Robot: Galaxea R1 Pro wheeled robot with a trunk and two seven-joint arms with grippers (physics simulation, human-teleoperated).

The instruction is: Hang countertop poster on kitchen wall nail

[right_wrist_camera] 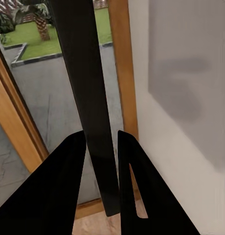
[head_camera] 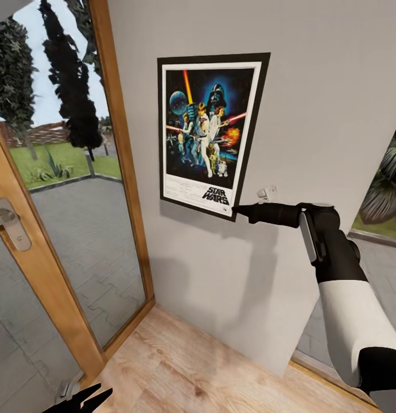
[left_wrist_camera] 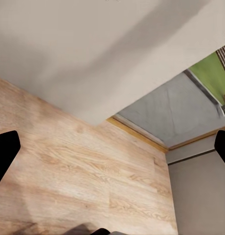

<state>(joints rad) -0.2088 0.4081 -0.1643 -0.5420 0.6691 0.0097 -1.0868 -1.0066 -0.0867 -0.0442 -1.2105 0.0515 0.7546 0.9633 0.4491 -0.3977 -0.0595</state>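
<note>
Pinching poster [head_camera: 209,135] at lower right corner, right gripper [head_camera: 239,211] is holding it in the air in front of grey wall [head_camera: 336,103], presumably seeking nail; nail itself not discernible. Poster is hanging slightly tilted, between wooden door frame [head_camera: 120,143] and window at right. Right wrist view: both fingers [right_wrist_camera: 58,186] are closing on poster's thin black edge [right_wrist_camera: 88,98]. Left gripper [head_camera: 77,398] is idling low over wood floor [head_camera: 186,367], fingers spread, holding nothing. Legible writing: "STAR WARS" logo at poster's bottom; fine print unreadable.
</note>
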